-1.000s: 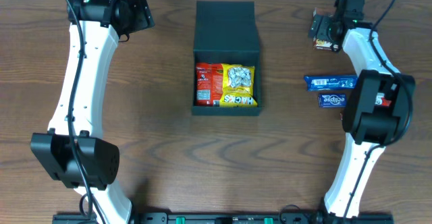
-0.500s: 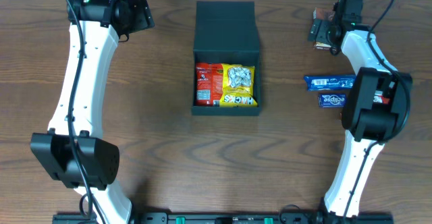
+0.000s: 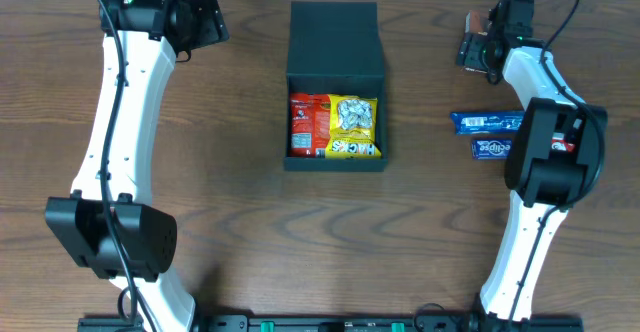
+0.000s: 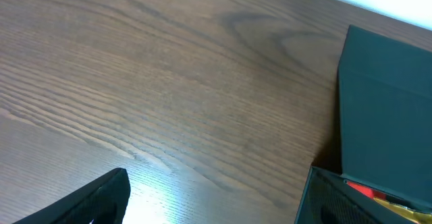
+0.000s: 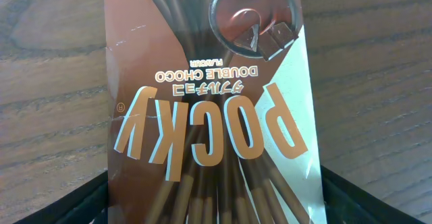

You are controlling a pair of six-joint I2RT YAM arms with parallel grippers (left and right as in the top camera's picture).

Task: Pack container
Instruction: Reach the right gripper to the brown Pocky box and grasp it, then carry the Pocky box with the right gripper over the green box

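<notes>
**Operator:** Report container position.

**Arm:** The container sits at upper centre of the overhead view, on the bench. Its flap lid is open and lies back toward the top of the frame. A red and a yellow snack packet lie inside the tray. In the left wrist view the container shows at the right edge.

**Operator:** End effector status?

**Arm:** My left end effector hangs wide over bare bench at upper left and holds nothing. My right end effector is at upper right. Its fingers stand either side of a Pocky box. I cannot tell whether the pads are bearing on the box.

**Operator:** Handling notes for the container?

**Arm:** I judge it light, and likely to slide if pushed. It is matte cardboard, so I expect fair friction. The thin walls would buckle under a hard pinch. The lid should swing freely on its hinge. To close it, take the lid at the middle of its free edge. To steady the container, press on a side wall near a corner.

**Operator:** And the Pocky box?

**Arm:** It is a glossy carton and probably slippery. I expect the contents to be brittle. Grip it across the narrow width with moderate force. Two blue packets lie at the right of the frame.
</notes>
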